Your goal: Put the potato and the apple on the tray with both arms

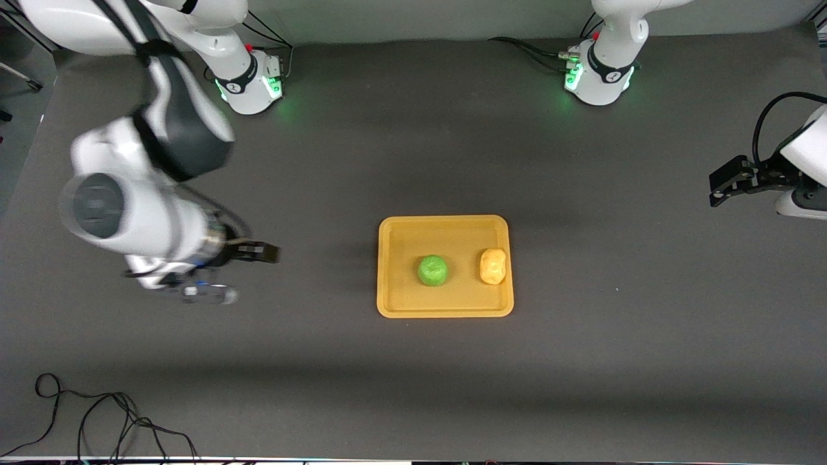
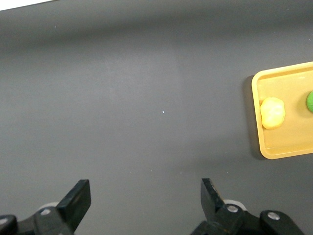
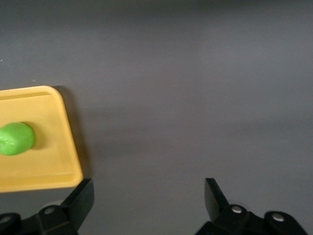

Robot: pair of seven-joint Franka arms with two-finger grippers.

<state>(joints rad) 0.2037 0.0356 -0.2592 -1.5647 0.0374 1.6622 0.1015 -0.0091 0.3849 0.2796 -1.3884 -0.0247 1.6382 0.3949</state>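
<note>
The apple (image 1: 432,270) sits on the tray (image 1: 394,271), roughly at the middle of its floor; it is a small, round, bright green fruit with a shallow dimple on top; the potato (image 1: 492,266) lies on the same tray, beside the apple toward the left arm's end, close to the rim there, and it is a lumpy yellow-orange oval, so near the tray's colour that mainly its bumpy outline sets it apart; the two are apart, not touching. Each lies on the half of the tray nearer one arm, which suggests one arm served each item. The tray itself is a flat yellow-orange rectangle with rounded corners and a low rim, lying on the dark tabletop (image 1: 581,361) about midway between the arms. By this lay of things the placing looks done, and both arms are clear of the tray: the right claw (image 3: 149,203) hangs over bare tabletop toward the right arm's end, its fingers spread and empty; the left claw (image 2: 146,203) hangs over bare tabletop toward the left arm's end, fingers likewise spread, holding nothing.
</note>
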